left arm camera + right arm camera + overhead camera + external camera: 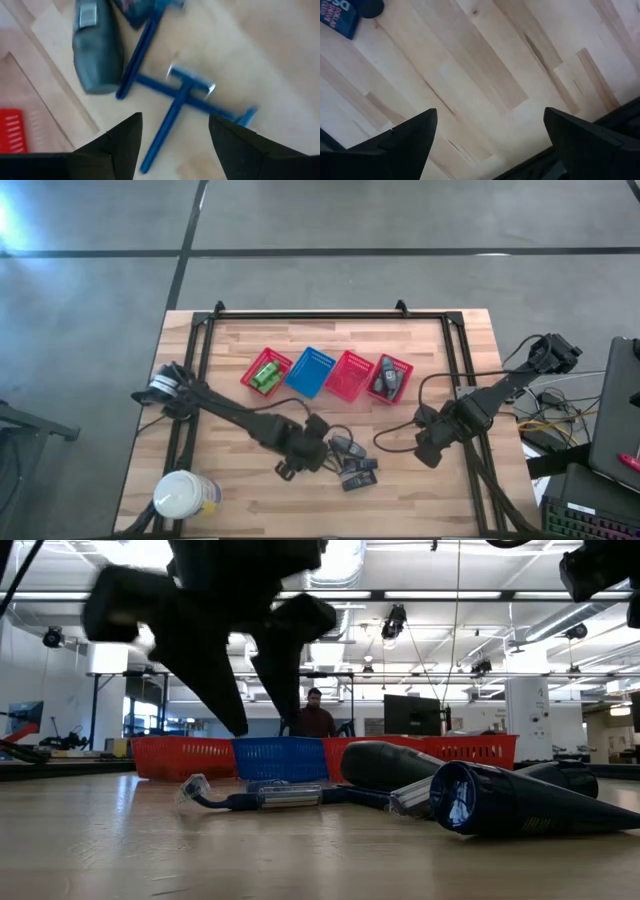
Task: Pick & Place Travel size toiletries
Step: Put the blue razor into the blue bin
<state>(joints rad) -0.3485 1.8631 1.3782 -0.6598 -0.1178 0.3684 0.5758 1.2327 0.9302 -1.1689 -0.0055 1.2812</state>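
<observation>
Our left tool (172, 145) hangs open over the near middle of the table (250, 510), its two dark fingers (122, 145) astride the handle of a blue razor (182, 97) that lies flat on the wood, not yet touched. A second blue razor (145, 45) crosses the first, and a dark grey oblong container (97, 50) lies just beside them. Seen from above, these toiletries sit in a loose pile (352, 463) at the tool's right, while the baskets stand in a row on the far side: a red basket with the green bottles (265, 373), a blue basket (310, 372), a red basket (350, 375), and a red basket holding dark containers (389, 378).

We judge the crossing razors to be the main risk: closing on one thin handle could drag or flip the other, or the tool could pinch both at once. A handle this slim may also slip out or swing as it is lifted.

Our right tool (487, 145) waits open above bare wood at the table's right, holding nothing.

On writing, we can read only part of white lettering on a blue packet (337, 17) in the right wrist view, seemingly "DOLLAR"; the rest is cut off.
</observation>
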